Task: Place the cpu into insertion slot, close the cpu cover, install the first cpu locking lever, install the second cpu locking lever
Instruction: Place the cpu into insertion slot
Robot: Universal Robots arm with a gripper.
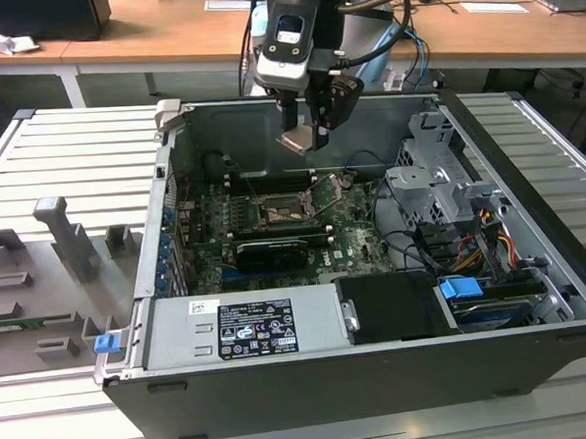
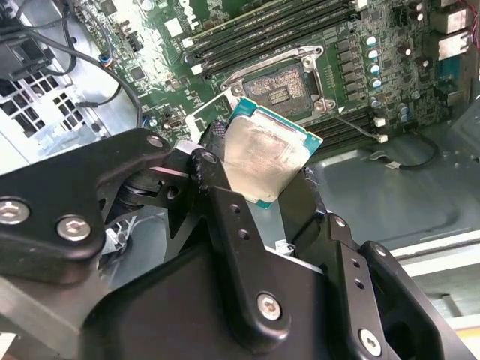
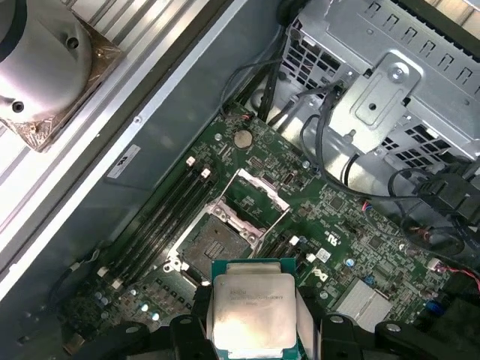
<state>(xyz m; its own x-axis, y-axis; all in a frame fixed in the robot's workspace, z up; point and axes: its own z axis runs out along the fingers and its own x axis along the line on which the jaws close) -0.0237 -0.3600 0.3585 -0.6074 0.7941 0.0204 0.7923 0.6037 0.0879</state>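
Observation:
My gripper (image 1: 302, 138) hangs above the open computer case, shut on the cpu (image 1: 298, 142), which it holds by its edges. In both wrist views the cpu (image 2: 262, 154) (image 3: 251, 306) shows a dull silver face on a green rim between the black fingers (image 2: 214, 146). It is in the air, clear of the board. Below it lies the insertion slot (image 1: 276, 215) (image 2: 276, 84) (image 3: 214, 240), a dark square socket with a silvery rim, uncovered. The cpu cover (image 3: 259, 196) is swung up and open along one edge of the socket.
Long black memory slots (image 1: 269, 181) run beside the socket. A silver drive cage (image 1: 434, 187) with cables and a blue clip (image 1: 461, 289) fills the exterior view's right. The labelled power supply (image 1: 244, 325) is at the front. Grey fixtures (image 1: 63, 236) stand outside the case.

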